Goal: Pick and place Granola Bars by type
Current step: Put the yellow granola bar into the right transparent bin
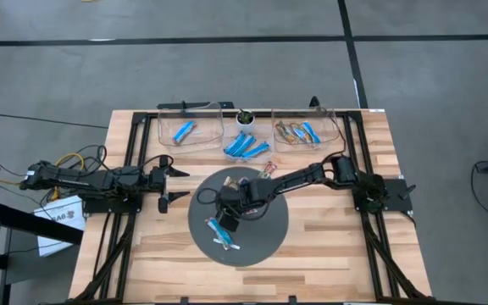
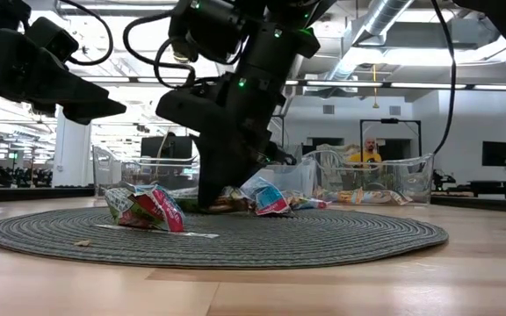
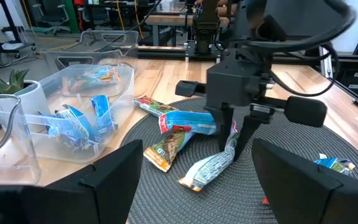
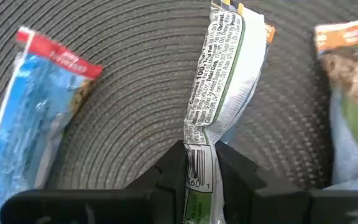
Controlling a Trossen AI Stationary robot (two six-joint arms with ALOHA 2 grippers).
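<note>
Granola Bars (image 1: 224, 230) on mat (image 1: 265, 237)

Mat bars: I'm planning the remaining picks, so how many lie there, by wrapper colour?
Blue bars: 2
Tan bars: 1
Red-and-green bars: 1
White-sided bar, pinched by the fingers of the right gripper: 1
Total: 5

The silver-white wrapper (image 4: 219, 81) pinched between the right gripper's fingers (image 4: 166, 180) carries small nutrition print running along its length; "Calories", "100" and "Cholest" can be made out, the rest being too fine to read. Near the pinched end sits a barcode with the digits "60" and "1" beside it. On a white sheet (image 1: 62, 213) at the left edge of the surface, large letters show, of which only "A" is legible
</note>
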